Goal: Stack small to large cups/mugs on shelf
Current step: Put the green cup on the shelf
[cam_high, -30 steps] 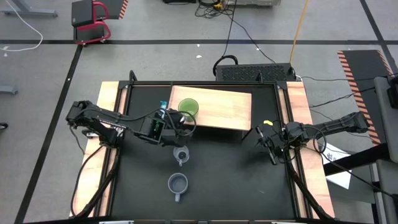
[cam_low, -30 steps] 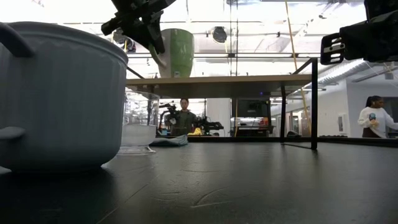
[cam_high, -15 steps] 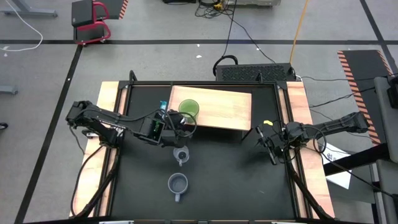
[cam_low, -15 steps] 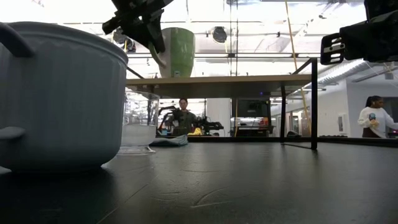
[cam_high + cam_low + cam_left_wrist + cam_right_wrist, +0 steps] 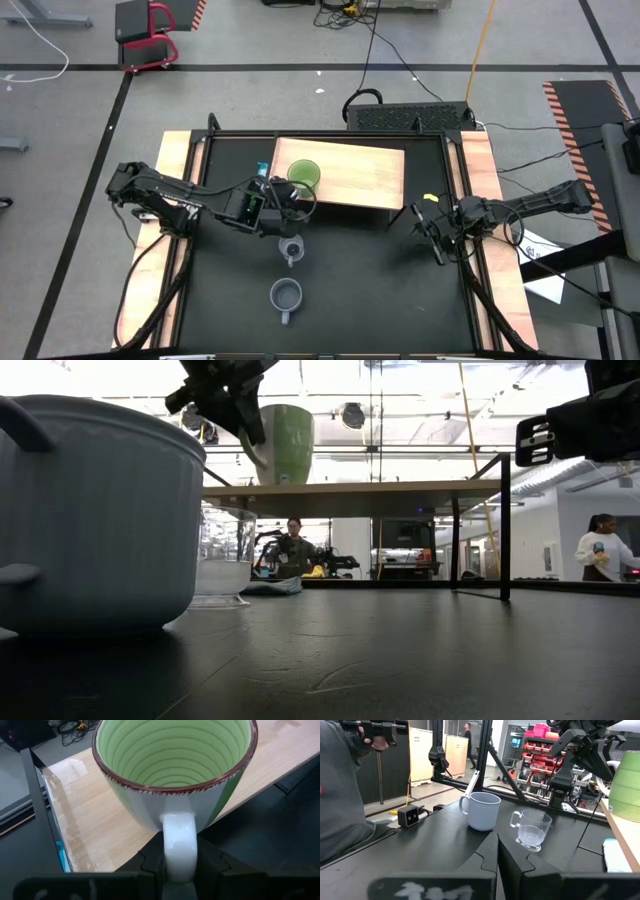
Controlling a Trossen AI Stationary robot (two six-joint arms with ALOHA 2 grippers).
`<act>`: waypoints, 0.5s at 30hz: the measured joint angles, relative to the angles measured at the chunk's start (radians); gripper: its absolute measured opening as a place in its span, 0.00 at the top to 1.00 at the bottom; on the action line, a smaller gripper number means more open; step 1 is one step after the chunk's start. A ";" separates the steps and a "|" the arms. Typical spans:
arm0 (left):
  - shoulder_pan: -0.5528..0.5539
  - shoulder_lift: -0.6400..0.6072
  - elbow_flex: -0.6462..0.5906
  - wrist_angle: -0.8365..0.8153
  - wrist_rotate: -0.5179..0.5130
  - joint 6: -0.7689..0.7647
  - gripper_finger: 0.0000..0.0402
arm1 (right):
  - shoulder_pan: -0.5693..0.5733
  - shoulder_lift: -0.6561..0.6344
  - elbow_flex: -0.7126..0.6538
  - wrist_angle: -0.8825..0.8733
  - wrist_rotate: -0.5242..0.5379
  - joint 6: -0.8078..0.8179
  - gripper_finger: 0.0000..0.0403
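Note:
The lime-green mug point(image 5: 303, 173) stands upright on the near left part of the tan shelf point(image 5: 360, 180), close to its near edge; in the low view the mug's base point(image 5: 284, 478) meets the board. My left gripper point(image 5: 279, 195) is shut on the mug's white handle. The clear glass cup point(image 5: 291, 250) and the grey-blue mug point(image 5: 286, 294) stand on the black tabletop, nearer than the shelf. My right gripper point(image 5: 436, 228) hangs shut and empty above the table's right side. My left gripper pinches the green mug's white handle point(image 5: 179, 842) between its two fingers point(image 5: 152, 862), one on each side of the loop. The fingers come roughly level from the table's near left side. The mug is upright, mouth up, its base at the shelf top.
The shelf's right part point(image 5: 380, 170) is bare wood. Its dark legs point(image 5: 504, 525) stand on the tabletop. The room beyond the table holds people point(image 5: 600, 555) and racks. A small blue object point(image 5: 263, 169) lies just left of the shelf.

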 joint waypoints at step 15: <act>0.035 0.000 0.000 0.000 -0.003 0.024 0.80 | 0.000 0.000 -0.002 -0.001 0.000 0.011 1.00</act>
